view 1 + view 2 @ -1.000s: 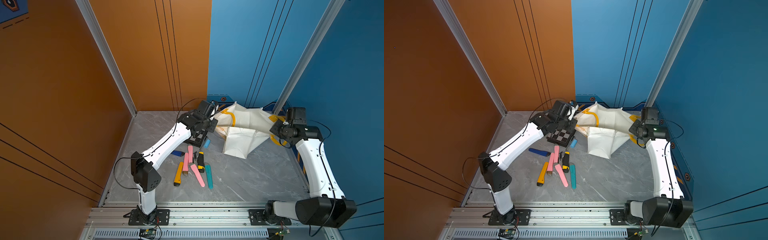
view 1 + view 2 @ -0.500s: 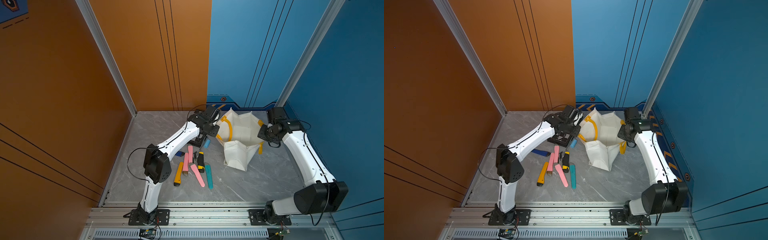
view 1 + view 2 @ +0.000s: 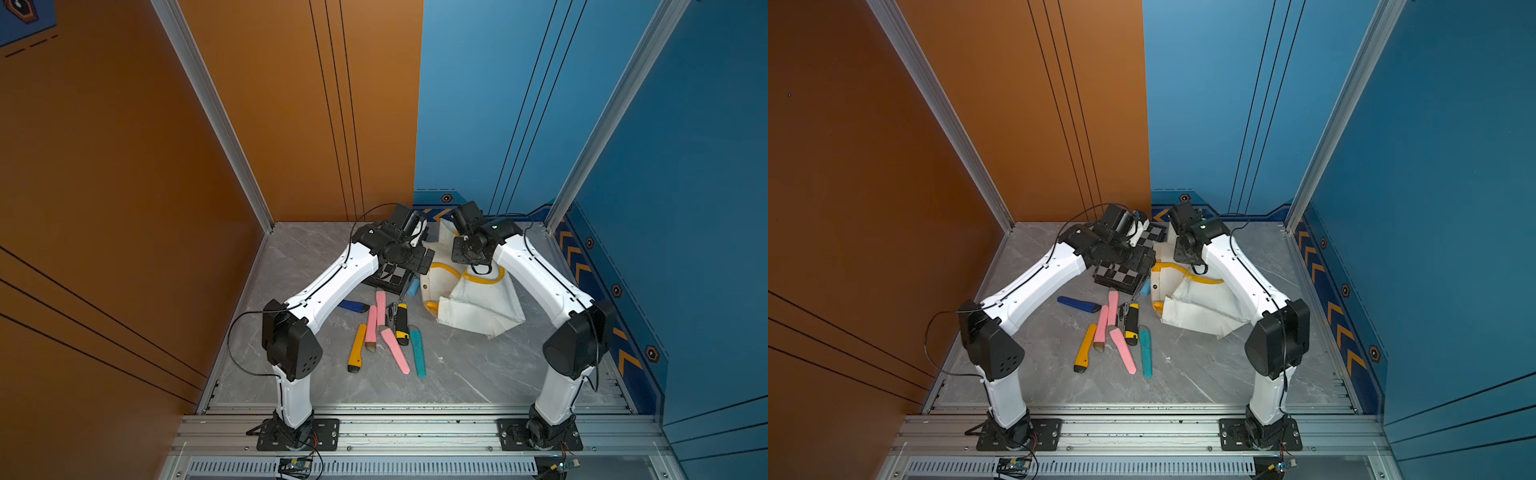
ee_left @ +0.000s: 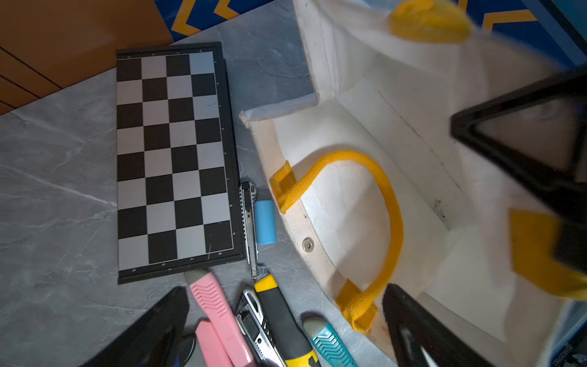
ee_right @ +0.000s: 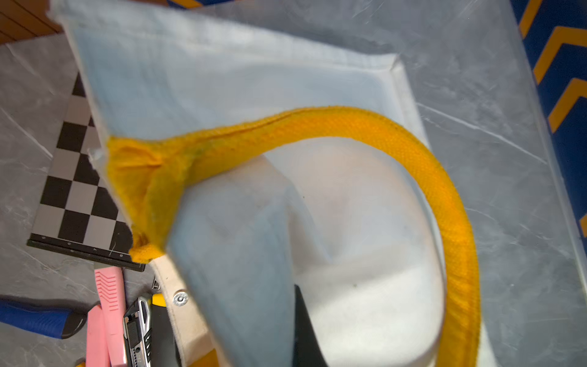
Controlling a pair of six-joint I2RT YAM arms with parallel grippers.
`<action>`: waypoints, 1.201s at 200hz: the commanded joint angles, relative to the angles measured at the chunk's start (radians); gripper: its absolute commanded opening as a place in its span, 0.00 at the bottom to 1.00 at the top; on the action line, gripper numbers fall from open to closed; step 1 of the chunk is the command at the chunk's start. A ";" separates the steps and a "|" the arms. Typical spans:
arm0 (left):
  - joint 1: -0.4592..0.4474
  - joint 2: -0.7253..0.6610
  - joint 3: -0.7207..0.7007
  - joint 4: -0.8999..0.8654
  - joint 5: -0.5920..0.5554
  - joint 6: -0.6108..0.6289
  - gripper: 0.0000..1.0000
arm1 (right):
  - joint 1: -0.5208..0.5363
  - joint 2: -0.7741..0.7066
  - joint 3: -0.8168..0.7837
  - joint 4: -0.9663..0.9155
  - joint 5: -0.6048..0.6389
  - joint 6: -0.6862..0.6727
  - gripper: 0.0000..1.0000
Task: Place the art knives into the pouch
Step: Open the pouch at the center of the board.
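Grey marbled worktop, orange wall left, blue wall right with yellow chevrons. Cream pouch sits far centre, right claw clamped on its rim; left claw spread wide at its left edge. Art knives lie near-left of it. Chessboard edge marks unreadable

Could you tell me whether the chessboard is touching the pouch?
Apart. The left wrist view shows a strip of bare table between the chessboard and the pouch, with a slim knife lying in it.
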 commanded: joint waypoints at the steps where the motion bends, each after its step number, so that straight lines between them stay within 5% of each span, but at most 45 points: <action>1: -0.006 0.001 -0.085 -0.026 0.015 0.002 0.99 | -0.010 0.001 0.027 -0.032 0.064 0.061 0.00; 35: -0.067 0.047 -0.167 -0.025 0.086 0.008 0.88 | -0.048 -0.015 -0.012 -0.031 0.030 0.114 0.00; 60: -0.079 0.110 -0.189 -0.017 0.145 0.052 0.68 | -0.069 -0.025 -0.046 -0.028 0.005 0.120 0.00; 167: -0.075 0.348 -0.002 0.143 0.286 0.030 0.76 | -0.110 -0.157 -0.230 0.033 -0.057 0.113 0.00; 240: -0.120 0.359 -0.072 0.193 0.378 -0.003 0.69 | -0.193 -0.170 -0.256 0.074 -0.180 0.139 0.00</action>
